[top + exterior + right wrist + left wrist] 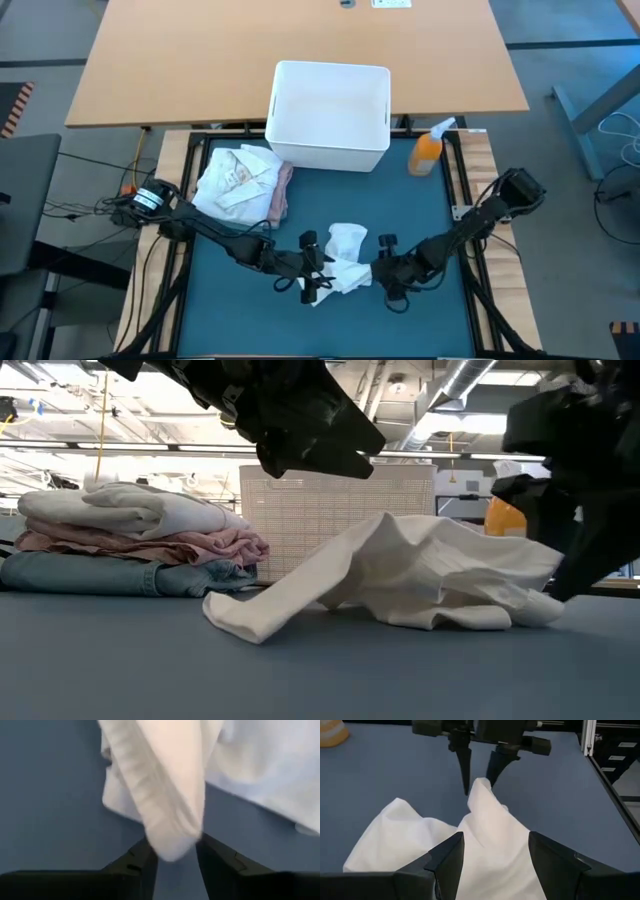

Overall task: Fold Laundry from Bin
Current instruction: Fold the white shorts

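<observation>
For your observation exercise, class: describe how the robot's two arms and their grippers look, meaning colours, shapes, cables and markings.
Both arms are black and slender, built of jointed segments. The left arm has a round joint with a white label near its base, and black cables trail off beside it. The right arm is built the same. The left gripper has two dark, wedge-shaped fingers; the right gripper has the same.

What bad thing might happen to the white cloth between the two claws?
The right claw has only a thin tip of the white cloth between its fingers, so that tip may slip out. The left claw is open over a crumpled part and could grab several layers at once, making a messy fold.
</observation>
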Motion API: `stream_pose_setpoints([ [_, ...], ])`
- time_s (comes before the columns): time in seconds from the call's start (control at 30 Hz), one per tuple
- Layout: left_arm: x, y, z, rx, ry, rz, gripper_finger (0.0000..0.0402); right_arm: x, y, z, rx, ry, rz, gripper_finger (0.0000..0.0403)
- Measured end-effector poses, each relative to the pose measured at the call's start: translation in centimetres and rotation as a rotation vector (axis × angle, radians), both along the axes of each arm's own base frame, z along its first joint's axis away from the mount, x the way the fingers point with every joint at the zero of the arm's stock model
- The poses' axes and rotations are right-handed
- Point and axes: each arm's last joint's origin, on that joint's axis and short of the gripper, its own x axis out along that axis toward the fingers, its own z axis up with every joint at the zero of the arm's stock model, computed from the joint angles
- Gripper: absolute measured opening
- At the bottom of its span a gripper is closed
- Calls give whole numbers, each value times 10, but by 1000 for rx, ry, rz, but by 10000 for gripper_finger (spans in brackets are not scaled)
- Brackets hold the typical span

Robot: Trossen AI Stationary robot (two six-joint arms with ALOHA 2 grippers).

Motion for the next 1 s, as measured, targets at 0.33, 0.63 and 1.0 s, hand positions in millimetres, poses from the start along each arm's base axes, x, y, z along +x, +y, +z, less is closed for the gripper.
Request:
stream_pose_setpoints([
  [0.33, 0, 0, 0, 4, 2, -2, 210, 14, 9, 42, 51, -108, 76, 17],
  [0.63, -4, -2, 31, -63, -74, -103, 210, 21, -4, 149, 225, -260, 80, 23],
  [1.0, 0, -10, 74, 34, -140, -76, 210, 47, -13, 157, 365, -169, 135, 21],
])
